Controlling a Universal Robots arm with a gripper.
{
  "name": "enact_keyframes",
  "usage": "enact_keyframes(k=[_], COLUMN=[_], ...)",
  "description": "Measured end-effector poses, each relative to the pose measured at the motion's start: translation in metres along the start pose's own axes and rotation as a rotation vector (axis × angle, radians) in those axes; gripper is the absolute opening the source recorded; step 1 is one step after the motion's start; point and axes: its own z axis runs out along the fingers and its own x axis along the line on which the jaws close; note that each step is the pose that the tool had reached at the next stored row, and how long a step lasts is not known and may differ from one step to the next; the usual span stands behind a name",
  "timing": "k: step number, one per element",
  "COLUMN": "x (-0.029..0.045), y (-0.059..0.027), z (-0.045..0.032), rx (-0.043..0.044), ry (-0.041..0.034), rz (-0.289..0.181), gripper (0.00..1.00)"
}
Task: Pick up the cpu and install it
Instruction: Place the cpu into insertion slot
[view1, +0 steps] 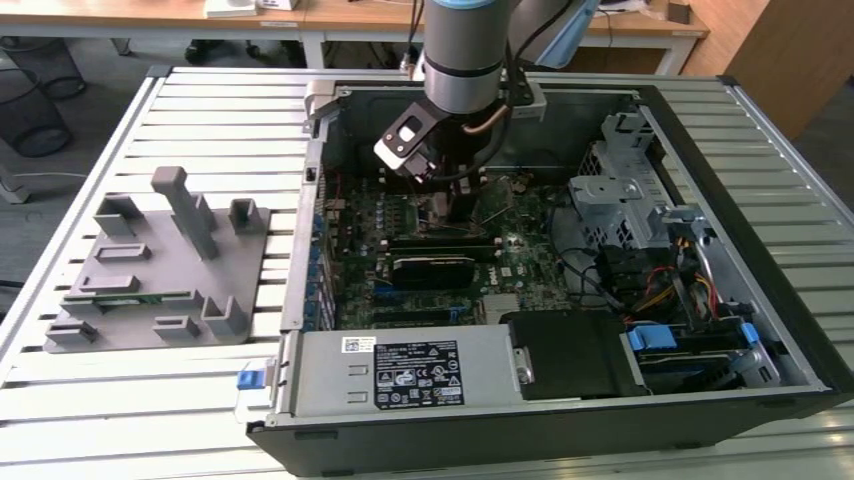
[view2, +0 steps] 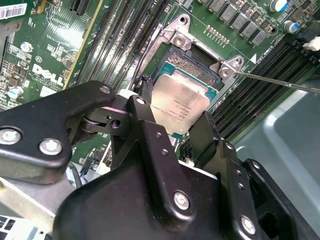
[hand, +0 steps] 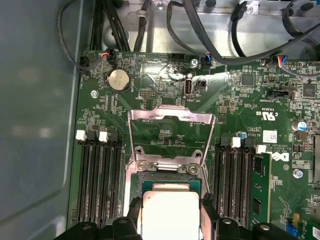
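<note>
Gripper (view2: 174, 119) pinches the cpu (view2: 183, 102) by opposite edges, directly over the open socket (view2: 194, 61) on the motherboard (view2: 50, 60).

Second wrist view: near edge of the cpu (view2: 182, 105) masked by the fingers (view2: 150, 135) of the gripper (view2: 172, 114) clamped on its sides; seating in the socket (view2: 197, 60) impossible to judge. First wrist view: cpu (hand: 167, 212) cropped by the picture edge. Exterior view: arm (view1: 461, 40) cropped at top, covering part of the motherboard (view1: 527, 265).
</note>
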Motion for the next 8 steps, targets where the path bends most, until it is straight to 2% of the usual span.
enact_keyframes(k=[8], x=[0.0004], y=[-0.0004], z=[0.0045], rx=[0.0001], ry=[-0.0002], rz=[0.001], gripper=[0.54])
